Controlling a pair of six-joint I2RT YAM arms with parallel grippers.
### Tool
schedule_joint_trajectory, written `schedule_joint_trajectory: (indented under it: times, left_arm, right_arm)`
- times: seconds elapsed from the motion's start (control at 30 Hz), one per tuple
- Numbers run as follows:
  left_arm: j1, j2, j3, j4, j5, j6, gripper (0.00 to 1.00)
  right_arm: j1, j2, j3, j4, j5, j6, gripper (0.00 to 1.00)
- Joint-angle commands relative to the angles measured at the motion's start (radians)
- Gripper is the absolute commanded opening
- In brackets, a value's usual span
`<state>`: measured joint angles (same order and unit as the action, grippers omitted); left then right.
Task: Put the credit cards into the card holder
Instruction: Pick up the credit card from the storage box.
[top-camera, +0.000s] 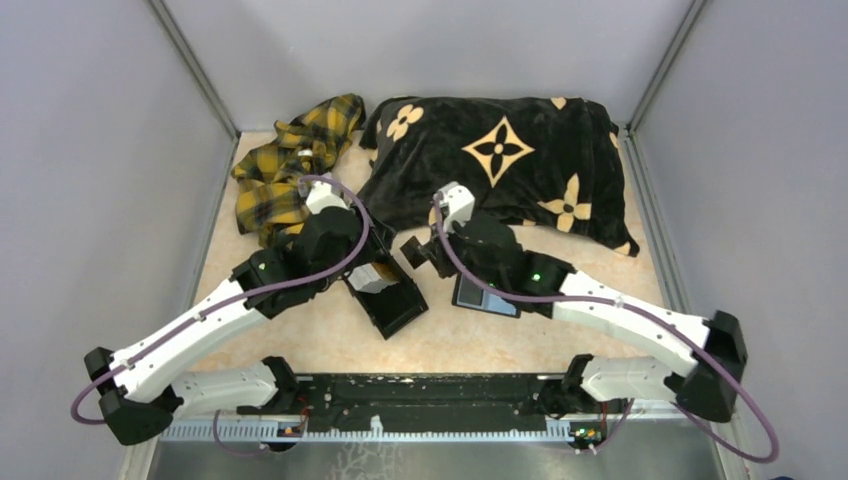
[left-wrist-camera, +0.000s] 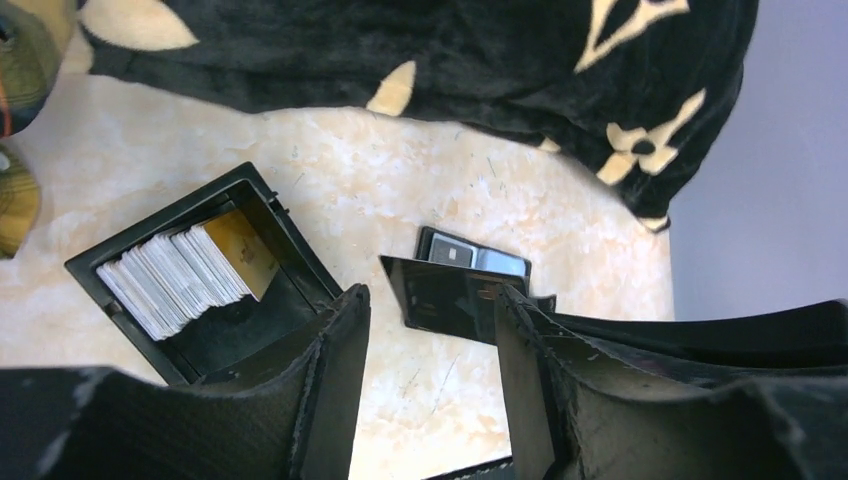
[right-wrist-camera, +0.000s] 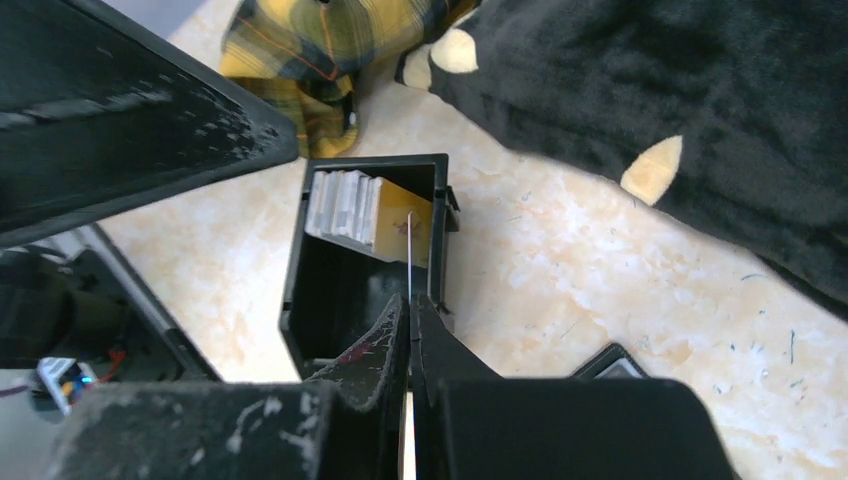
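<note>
Right wrist: right tool (right-wrist-camera: 410, 308) nips one credit card (right-wrist-camera: 409, 250), visible only edge-on.

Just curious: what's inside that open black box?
Pale cards stand on edge at one end of the black box, a gold card in front. The other end looks bare. Anything beneath the cards is covered.

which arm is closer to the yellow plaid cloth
Left. The left arm has its wrist at the edge of the plaid cloth; the right arm is in front of the black pillow, apart from the cloth.
</note>
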<state>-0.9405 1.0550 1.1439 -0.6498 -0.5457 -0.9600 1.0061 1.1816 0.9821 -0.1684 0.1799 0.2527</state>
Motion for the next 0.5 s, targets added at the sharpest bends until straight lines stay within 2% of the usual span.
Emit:
schedule_joint_trajectory:
  times: [0.0, 0.2, 0.37, 0.47]
  left_arm:
    - [0.020, -0.096, -0.127, 0.229, 0.136, 0.253, 0.56]
    - [0.074, -0.199, -0.323, 0.520, 0.347, 0.434, 0.62]
    - [0.109, -0.153, -0.337, 0.579, 0.552, 0.550, 0.65]
    - [0.134, -0.136, -0.340, 0.606, 0.694, 0.613, 0.67]
  right_arm:
    - [0.010, -0.165, -0.028, -0.016, -0.020, 0.110, 0.00]
    - [0.008, -0.272, -0.076, -0.075, -0.084, 0.204, 0.00]
    - [-0.021, -0.341, -0.107, -0.132, -0.160, 0.260, 0.00]
    - [-0.078, -0.373, -0.135, -0.140, -0.280, 0.288, 0.00]
